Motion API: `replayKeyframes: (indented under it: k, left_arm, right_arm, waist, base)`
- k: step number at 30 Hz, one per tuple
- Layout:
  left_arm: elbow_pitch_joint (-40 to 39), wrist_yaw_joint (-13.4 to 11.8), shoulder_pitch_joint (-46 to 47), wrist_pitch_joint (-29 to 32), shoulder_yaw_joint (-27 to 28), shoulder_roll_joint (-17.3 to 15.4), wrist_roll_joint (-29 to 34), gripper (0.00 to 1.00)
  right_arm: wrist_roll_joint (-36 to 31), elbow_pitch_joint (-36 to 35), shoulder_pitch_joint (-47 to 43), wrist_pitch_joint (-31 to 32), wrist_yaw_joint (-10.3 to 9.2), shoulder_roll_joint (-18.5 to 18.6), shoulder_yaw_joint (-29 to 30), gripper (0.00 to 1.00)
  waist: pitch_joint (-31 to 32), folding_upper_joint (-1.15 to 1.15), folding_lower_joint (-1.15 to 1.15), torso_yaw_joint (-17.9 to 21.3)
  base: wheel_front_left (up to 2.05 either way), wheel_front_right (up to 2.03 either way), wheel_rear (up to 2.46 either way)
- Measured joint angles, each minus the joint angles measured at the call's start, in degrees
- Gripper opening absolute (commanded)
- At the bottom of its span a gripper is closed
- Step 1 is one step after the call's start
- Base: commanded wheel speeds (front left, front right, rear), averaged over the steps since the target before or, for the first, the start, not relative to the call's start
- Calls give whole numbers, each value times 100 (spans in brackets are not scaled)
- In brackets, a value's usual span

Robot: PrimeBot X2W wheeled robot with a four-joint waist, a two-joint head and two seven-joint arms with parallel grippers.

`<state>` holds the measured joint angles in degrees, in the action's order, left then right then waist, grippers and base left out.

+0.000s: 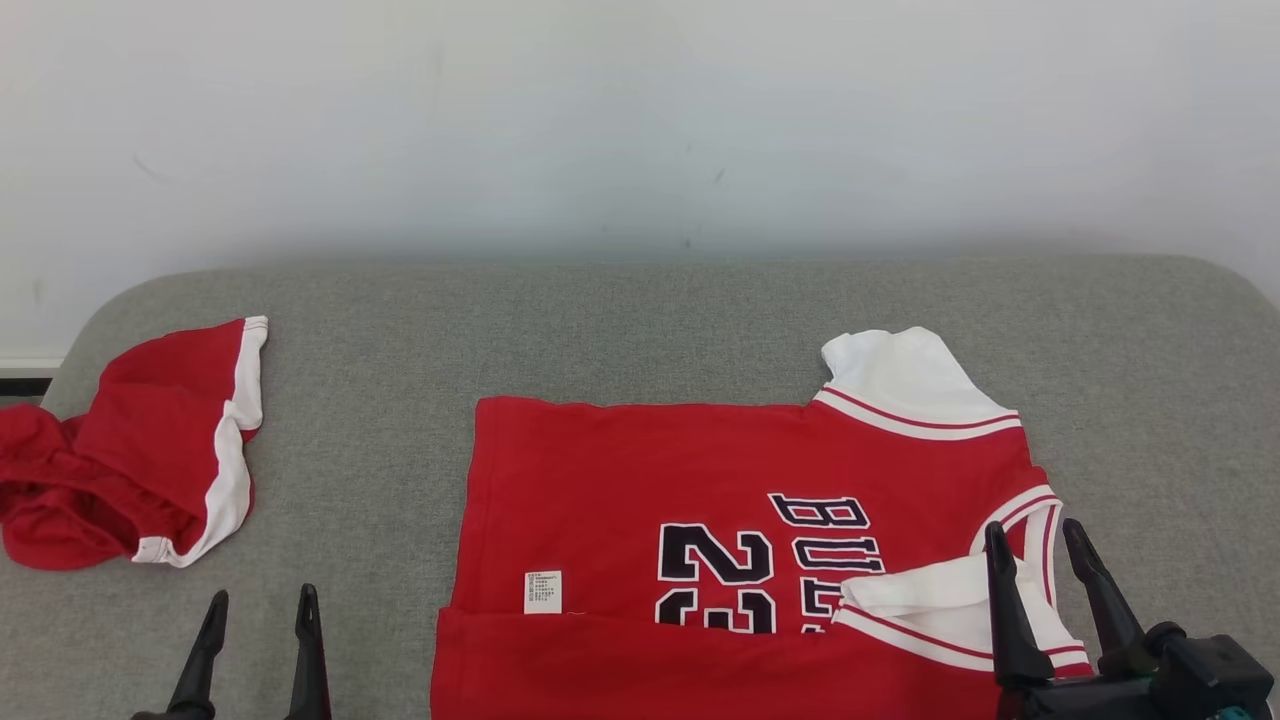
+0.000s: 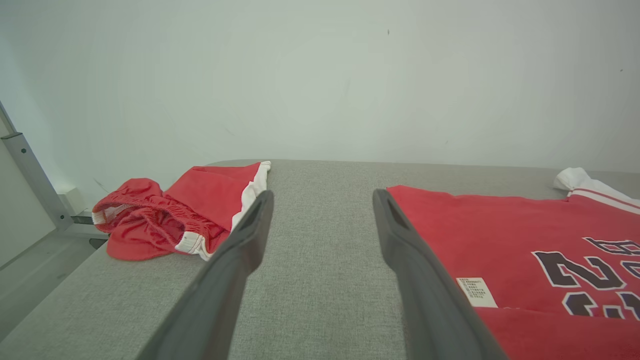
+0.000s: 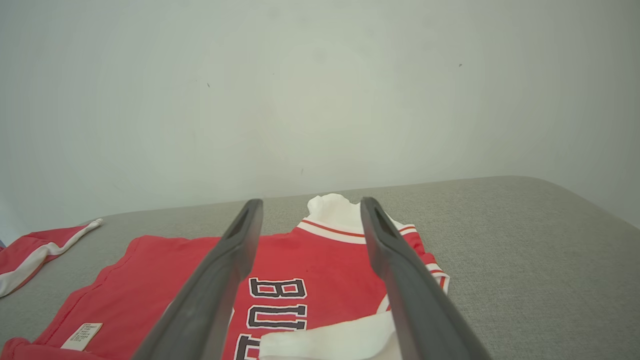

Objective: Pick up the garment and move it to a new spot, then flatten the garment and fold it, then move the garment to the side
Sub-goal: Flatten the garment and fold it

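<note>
The garment (image 1: pixel 720 470) is a red jersey with white sleeves and dark lettering, lying flat on the grey surface with its near edge folded up over itself. It also appears in the left wrist view as the garment (image 2: pixel 500 230) and in the right wrist view as the garment (image 3: pixel 320 260). My left gripper (image 1: pixel 262 600) stands open at the lower left, over bare fabric beside the garment's left edge, holding nothing. My right gripper (image 1: pixel 1040 535) is open above the near white sleeve (image 1: pixel 940 600), empty, with its own fingers (image 3: pixel 235 260) spread wide.
A pair of red shorts with white trim (image 1: pixel 140 450) lies crumpled at the far left edge of the grey padded surface (image 1: pixel 640 330). A pale wall rises behind. A metal frame bar (image 2: pixel 30 180) stands off the surface's left side.
</note>
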<state>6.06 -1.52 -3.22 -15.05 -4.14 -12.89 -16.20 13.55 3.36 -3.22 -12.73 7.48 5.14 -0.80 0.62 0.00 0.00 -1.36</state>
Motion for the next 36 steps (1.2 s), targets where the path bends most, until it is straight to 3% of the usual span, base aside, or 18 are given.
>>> replayKeyframes:
  k: [16, 30, 36]
  left_arm:
    - [99, 141, 244, 166, -1, -125, -171, 100]
    - [558, 760, 2943, 1276, -255, -635, -619, 100]
    - [1048, 862, 3952, 1928, -609, -725, -1025, 100]
  right_arm:
    - [66, 214, 415, 181, 0, 63, 76, 100]
    - [157, 1501, 3244, 1004, 0, 808, -134, 100]
    - [207, 2326, 4170, 1370, 0, 1059, -254, 100]
  waist:
    - [-191, 0, 0, 16]
    - [-1203, 1, 1, 77]
    - [-1728, 1, 2, 102]
  base:
    - [0, 0, 0]
    - [0, 0, 0]
    - [0, 0, 0]
